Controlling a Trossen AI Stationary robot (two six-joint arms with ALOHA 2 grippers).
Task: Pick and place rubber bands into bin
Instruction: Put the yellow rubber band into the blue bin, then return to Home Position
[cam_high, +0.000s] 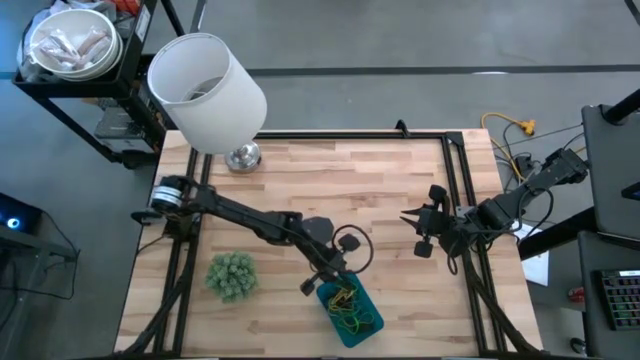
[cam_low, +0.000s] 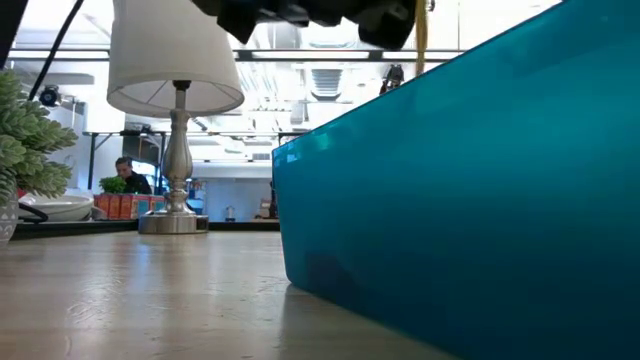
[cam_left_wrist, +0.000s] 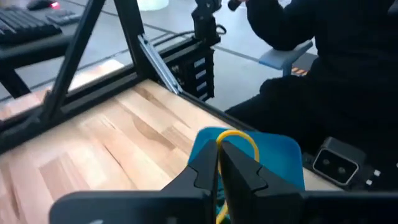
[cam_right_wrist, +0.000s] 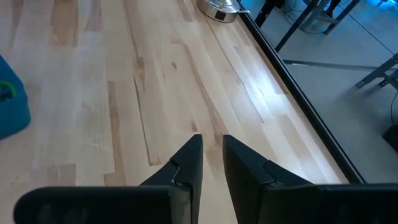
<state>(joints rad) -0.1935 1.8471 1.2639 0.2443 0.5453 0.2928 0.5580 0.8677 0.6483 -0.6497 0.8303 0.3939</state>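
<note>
The teal bin (cam_high: 352, 312) stands near the table's front edge and holds several rubber bands (cam_high: 347, 303), yellow and green. My left gripper (cam_high: 335, 284) hovers just over the bin's far end, shut on a yellow rubber band (cam_left_wrist: 237, 140). In the low view the bin (cam_low: 460, 180) fills the right side, with the left gripper (cam_low: 310, 14) dark above it. My right gripper (cam_right_wrist: 212, 163) waits over the table's right part, its fingers slightly apart with nothing between them. My left gripper pinches the yellow rubber band between its two fingertips (cam_left_wrist: 219, 163). A loop of the band (cam_left_wrist: 247, 138) stands out past the tips. A strand (cam_low: 421, 42) hangs slack below the fingers, over the bin. The fingers slant down toward the bin from its far left.
A potted green succulent (cam_high: 232, 275) sits left of the bin. A lamp with a big white shade (cam_high: 208, 90) stands at the table's far left, its metal base (cam_high: 243, 157) on the wood. Bare wood lies between the two arms. A person in dark clothes (cam_left_wrist: 336, 74) is beyond the table.
</note>
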